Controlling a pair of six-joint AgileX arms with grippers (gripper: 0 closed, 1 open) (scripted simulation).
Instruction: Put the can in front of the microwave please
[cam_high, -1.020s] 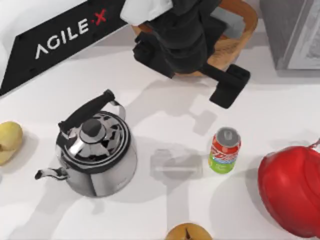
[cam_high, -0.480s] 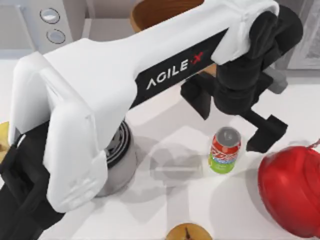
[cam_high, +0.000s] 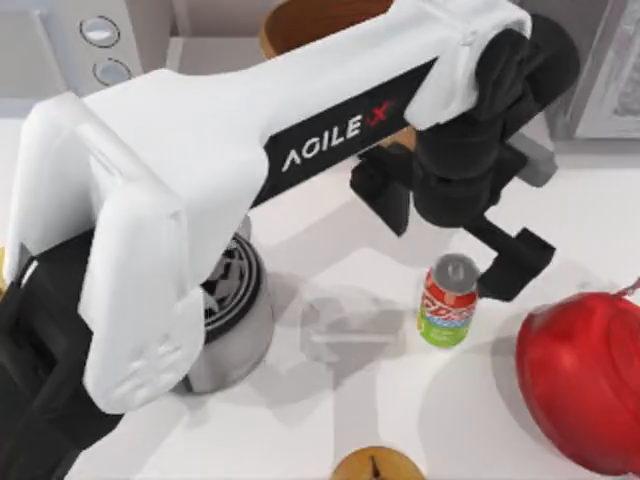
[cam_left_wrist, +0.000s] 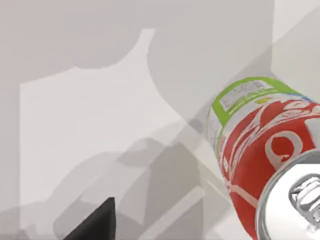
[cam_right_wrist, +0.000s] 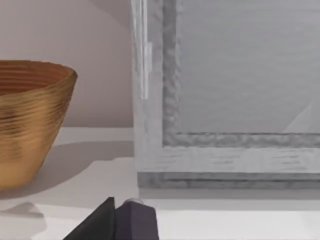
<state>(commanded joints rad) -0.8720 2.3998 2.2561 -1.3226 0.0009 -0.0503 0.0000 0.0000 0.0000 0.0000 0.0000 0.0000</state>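
While the left arm stretches from the lower left across the table (cam_high: 560, 215), the microwave (cam_high: 85, 45) sits at the far left corner, its two round dials facing the front; a steel kettle (cam_high: 235, 310) stands below it, mostly covered by the arm's white casing; a brown wooden bowl (cam_high: 300, 25) rests at the far edge behind the arm. A faint, clear block (cam_high: 350, 330) lies on the table between the kettle and the can. Right of centre, the left pincer (cam_high: 455, 235) hangs just above and behind the can (cam_high: 448, 300), its black fingers (cam_high: 515, 262) spread apart and released, one finger close beside the can's silver top without gripping it. The can stands upright on the table, well apart from the microwave, and the left wrist view shows its red label and green lower band (cam_left_wrist: 260, 145) close by. A red rounded object (cam_high: 580, 380) sits just right of the can; a grey speckled box (cam_high: 600, 70) fills the far right corner. At the near edge a yellowish round fruit (cam_high: 375, 465) peeks in. The right wrist view faces that box (cam_right_wrist: 225, 100) and the bowl (cam_right_wrist: 30, 120); whether the right pincer is clenched or released cannot be told.
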